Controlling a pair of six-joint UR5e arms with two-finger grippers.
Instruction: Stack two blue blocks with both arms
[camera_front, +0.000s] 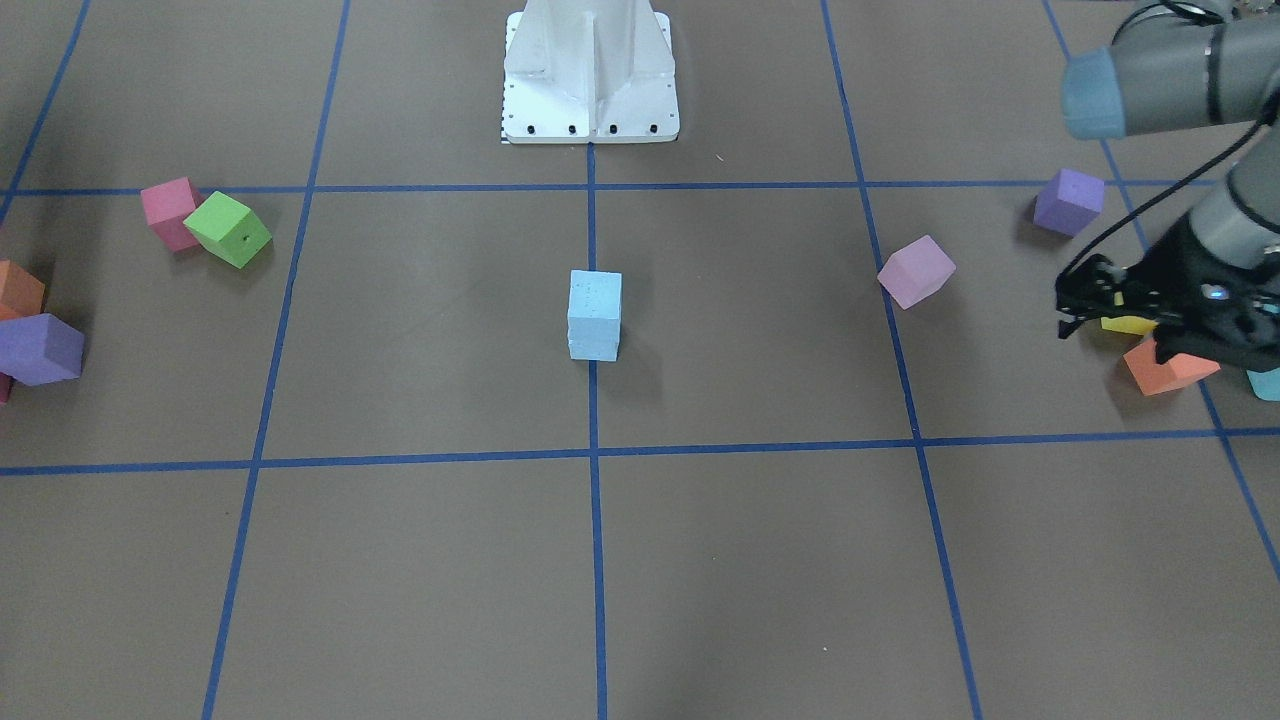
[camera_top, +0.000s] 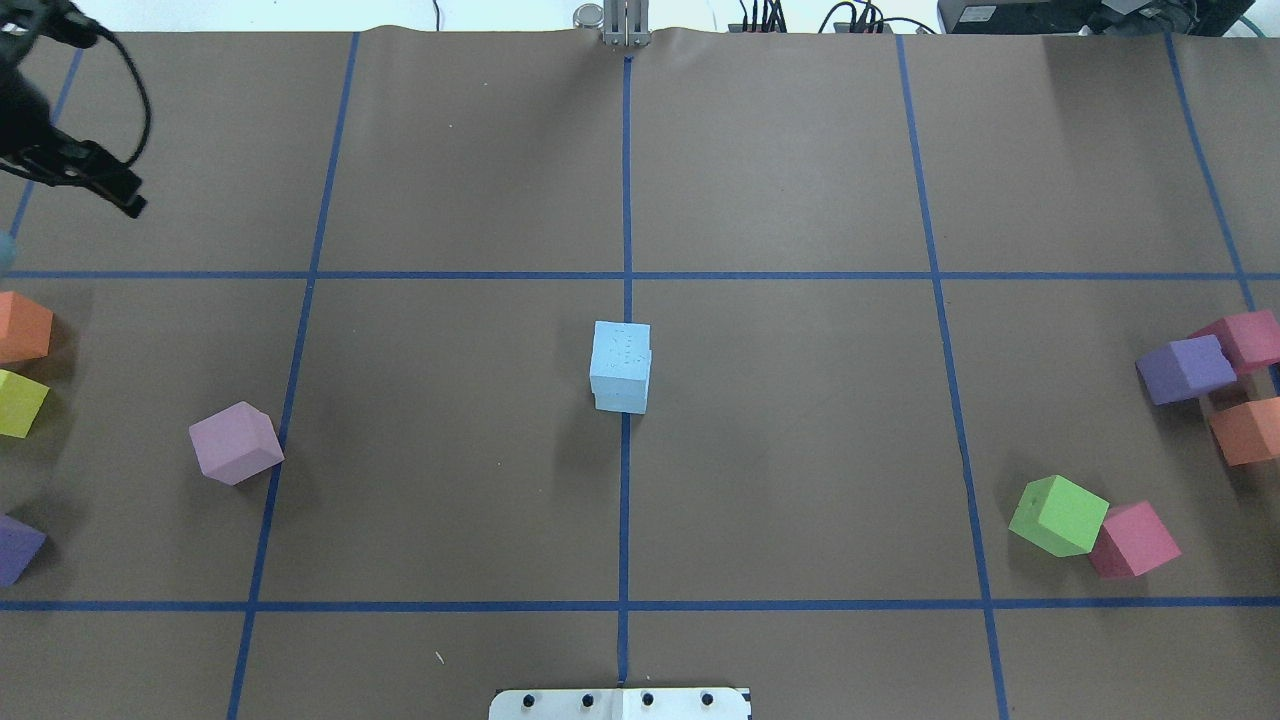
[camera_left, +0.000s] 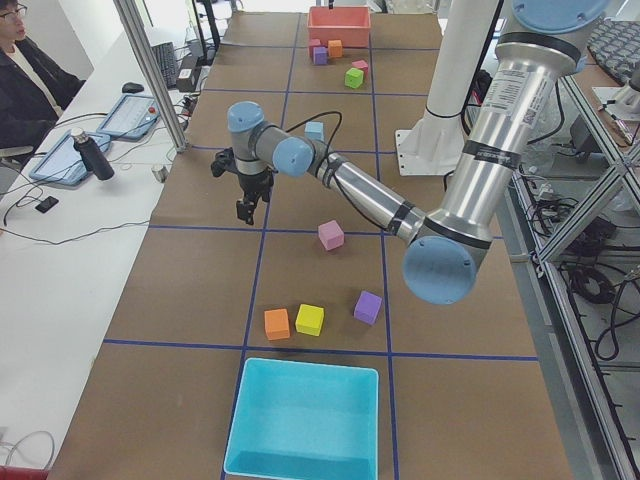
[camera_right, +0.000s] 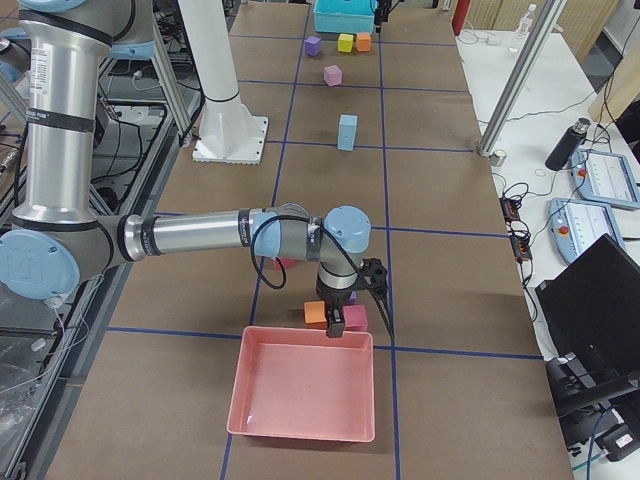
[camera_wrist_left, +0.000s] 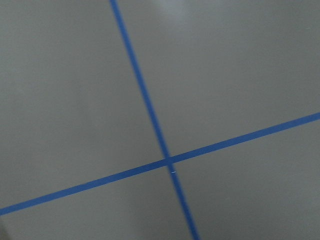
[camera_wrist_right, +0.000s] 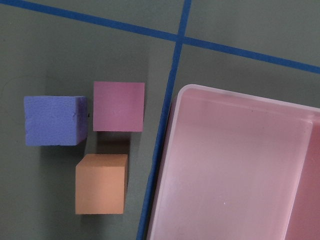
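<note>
The left gripper (camera_front: 1068, 300) hung open and empty off to the side, the right gripper (camera_right: 360, 325) was open and empty too, and the blue blocks (camera_front: 595, 315) sat stacked in the middle of the counter (camera_front: 760, 560), so it looked best to move slowly and not bump them.

The yellow cube (camera_front: 1128, 324) is mostly hidden behind the left gripper (camera_front: 1066, 305), which is open; the teal bin (camera_front: 1266, 384) is cropped
</note>
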